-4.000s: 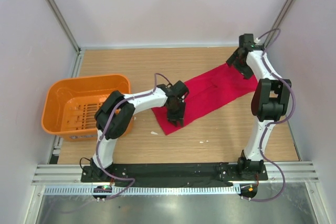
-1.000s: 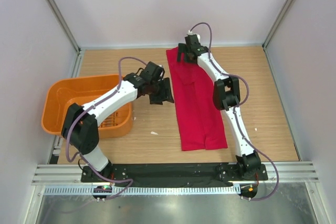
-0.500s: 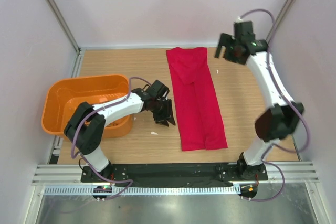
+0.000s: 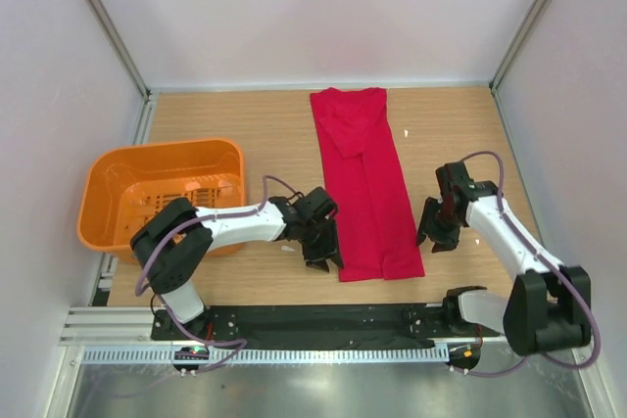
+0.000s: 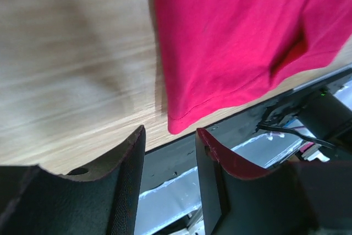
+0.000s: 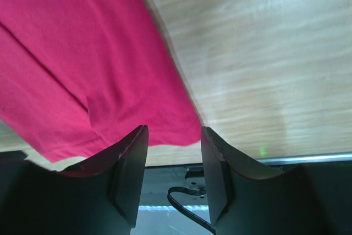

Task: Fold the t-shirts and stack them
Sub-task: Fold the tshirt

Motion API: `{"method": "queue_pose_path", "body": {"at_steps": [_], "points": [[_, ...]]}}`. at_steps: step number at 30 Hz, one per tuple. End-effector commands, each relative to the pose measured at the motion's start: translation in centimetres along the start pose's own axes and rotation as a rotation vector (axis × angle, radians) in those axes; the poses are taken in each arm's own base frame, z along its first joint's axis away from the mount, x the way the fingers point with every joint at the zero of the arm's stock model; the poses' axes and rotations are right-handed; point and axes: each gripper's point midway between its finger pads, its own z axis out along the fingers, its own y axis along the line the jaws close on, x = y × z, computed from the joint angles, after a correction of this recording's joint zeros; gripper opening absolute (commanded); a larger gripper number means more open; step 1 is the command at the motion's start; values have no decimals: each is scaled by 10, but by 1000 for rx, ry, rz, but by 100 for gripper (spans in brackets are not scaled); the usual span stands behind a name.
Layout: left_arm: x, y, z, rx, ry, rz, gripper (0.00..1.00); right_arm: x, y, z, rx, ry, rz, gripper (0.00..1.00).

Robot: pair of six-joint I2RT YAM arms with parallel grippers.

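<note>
The plain bright red cloth t-shirt (image 4: 364, 183), folded into a long narrow strip, lies flat on the wooden table (image 4: 225, 115), running from the far edge toward the arms. An orange slotted plastic basket (image 4: 162, 149) sits well apart at the left. The left gripper (image 4: 322, 257) is at the strip's near left corner and the right gripper (image 4: 437, 238) beside its near right corner. Both have their jaws parted and clasp nothing.
</note>
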Motion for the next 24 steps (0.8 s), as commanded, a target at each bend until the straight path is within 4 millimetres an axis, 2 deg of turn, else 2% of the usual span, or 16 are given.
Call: {"method": "queue_pose_path", "body": {"at_steps": [1, 3, 8, 11, 18, 24], "points": [[7, -5, 13, -10, -39, -53, 43, 9, 9, -10, -77, -49, 48, 50], [8, -4, 18, -19, -53, -70, 43, 14, 8, -10, -55, -26, 52, 53], [7, -1, 31, -42, -51, -87, 42, 36, -2, 5, -10, 40, 145, 53], [4, 1, 33, -53, -75, -100, 42, 37, -8, 11, 7, 6, 160, 54], [5, 5, 24, -46, -100, -110, 46, 34, -8, 19, 5, -6, 182, 57], [6, 5, 39, -58, -65, -99, 42, 38, -10, 23, 21, 13, 199, 57]]}}
